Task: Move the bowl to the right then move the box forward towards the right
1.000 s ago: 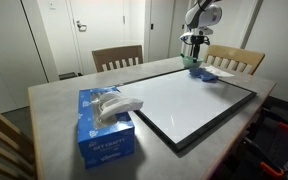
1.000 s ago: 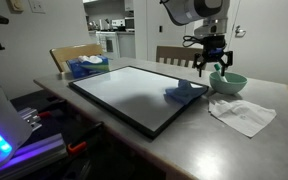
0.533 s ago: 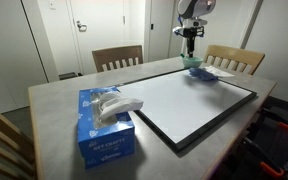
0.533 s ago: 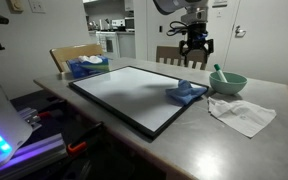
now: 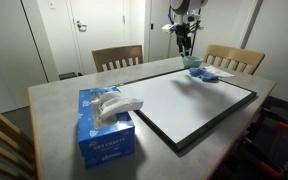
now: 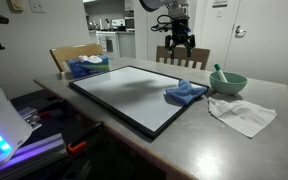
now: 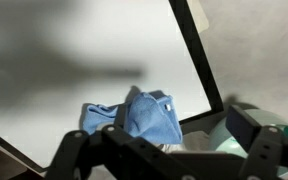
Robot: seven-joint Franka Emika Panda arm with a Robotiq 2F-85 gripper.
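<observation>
The teal-green bowl (image 6: 228, 82) (image 5: 192, 62) sits on the table just past the white board's end, with a green-capped marker sticking up from it. In the wrist view its rim (image 7: 227, 136) shows at the lower right, partly behind a finger. The blue tissue box (image 5: 106, 126) (image 6: 87, 67) stands at the opposite end of the table, with white tissue at its top. My gripper (image 5: 184, 37) (image 6: 176, 43) (image 7: 159, 138) hangs high above the table, apart from the bowl. It is open, with nothing between its fingers.
A large black-framed white board (image 5: 189, 104) (image 6: 124, 92) covers the table's middle. A blue cloth wad (image 6: 185, 92) (image 7: 144, 115) lies on its end near the bowl. A white cloth (image 6: 242, 115) lies beside the bowl. Wooden chairs (image 5: 117, 57) (image 5: 234, 58) stand along the far side.
My gripper has risen from just over the bowl and moved away from it over the board's end. The bowl stays on the table, and the box has not moved.
</observation>
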